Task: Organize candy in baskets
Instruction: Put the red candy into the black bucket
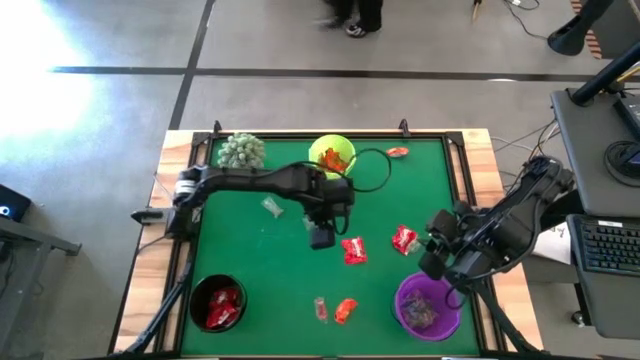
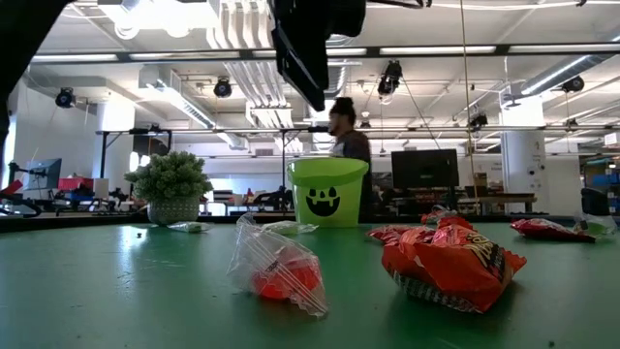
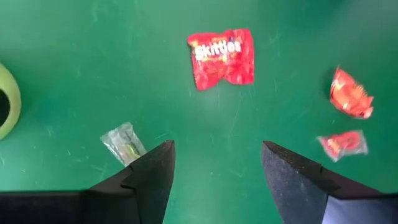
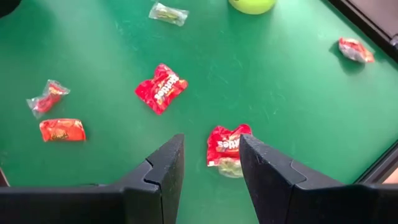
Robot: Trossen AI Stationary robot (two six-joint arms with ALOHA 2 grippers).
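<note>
Left claw (image 1: 321, 237) hangs open mid-frame over the worktop (image 1: 250, 250), just above-left of a red candy (image 1: 354, 250); descending off-centre could nudge it away. Right claw (image 4: 209, 163) open near purple basket (image 1: 428, 306)

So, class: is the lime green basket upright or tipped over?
Upright. In the low view the lime green basket stands on its base with the rim level on top; from above, its round opening faces up with orange candy inside.
</note>
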